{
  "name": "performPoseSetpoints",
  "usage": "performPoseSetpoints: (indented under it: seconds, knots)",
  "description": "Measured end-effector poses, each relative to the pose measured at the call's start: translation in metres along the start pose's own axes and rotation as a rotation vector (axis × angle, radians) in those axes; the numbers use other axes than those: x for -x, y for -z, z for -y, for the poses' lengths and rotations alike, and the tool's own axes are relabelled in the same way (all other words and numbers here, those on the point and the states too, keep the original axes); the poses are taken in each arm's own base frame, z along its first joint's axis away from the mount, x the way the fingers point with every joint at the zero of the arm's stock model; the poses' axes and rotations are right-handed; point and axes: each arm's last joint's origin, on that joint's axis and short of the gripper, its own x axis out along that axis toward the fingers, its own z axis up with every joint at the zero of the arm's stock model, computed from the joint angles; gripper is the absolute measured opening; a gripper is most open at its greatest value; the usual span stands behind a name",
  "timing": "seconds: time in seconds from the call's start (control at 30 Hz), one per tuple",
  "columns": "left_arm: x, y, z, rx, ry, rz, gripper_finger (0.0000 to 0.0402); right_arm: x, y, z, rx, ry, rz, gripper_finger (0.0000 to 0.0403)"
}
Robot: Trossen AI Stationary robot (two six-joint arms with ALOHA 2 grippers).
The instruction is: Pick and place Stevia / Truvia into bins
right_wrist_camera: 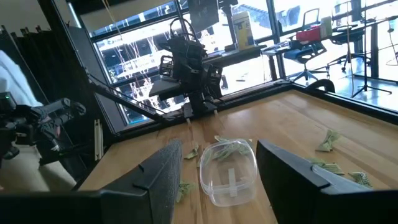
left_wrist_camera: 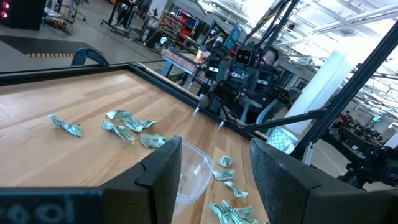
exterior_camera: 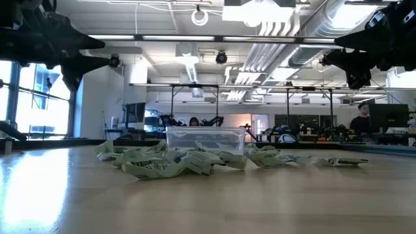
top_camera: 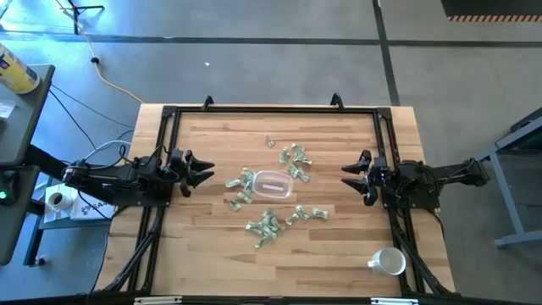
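Note:
Many small green-and-white Stevia packets [top_camera: 269, 224] lie scattered on the wooden table around a small clear plastic bin [top_camera: 273, 184] that stands at the table's middle. More packets [top_camera: 295, 158] lie on its far side, and some [top_camera: 242, 182] touch its left wall. My left gripper [top_camera: 201, 170] hovers open at the table's left edge, pointing level toward the bin. My right gripper [top_camera: 349, 174] hovers open at the right edge, also level, facing the bin. Both are well above the table and hold nothing. The bin [right_wrist_camera: 230, 170] shows between the right fingers, a short way off.
A white mug [top_camera: 389, 261] lies near the table's near right corner. A black metal frame [top_camera: 271, 108] runs along the table's far, left and right edges. Bare wood lies between each gripper and the packets.

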Motion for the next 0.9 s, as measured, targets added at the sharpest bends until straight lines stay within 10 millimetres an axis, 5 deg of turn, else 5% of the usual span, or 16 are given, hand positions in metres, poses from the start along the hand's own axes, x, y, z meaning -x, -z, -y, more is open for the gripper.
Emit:
performPoseSetpoints:
  seconds: [0.63,0.9]
  knots:
    - [0.000,-0.001,0.000,0.012,0.004,0.009,0.0223,0.000,0.000,0.000,0.000,0.000,0.000,0.0200]
    - [0.002,-0.016,0.008,0.864,0.147,0.109,0.0223,0.000,0.000,0.000,0.011,0.001,0.001,0.0200]
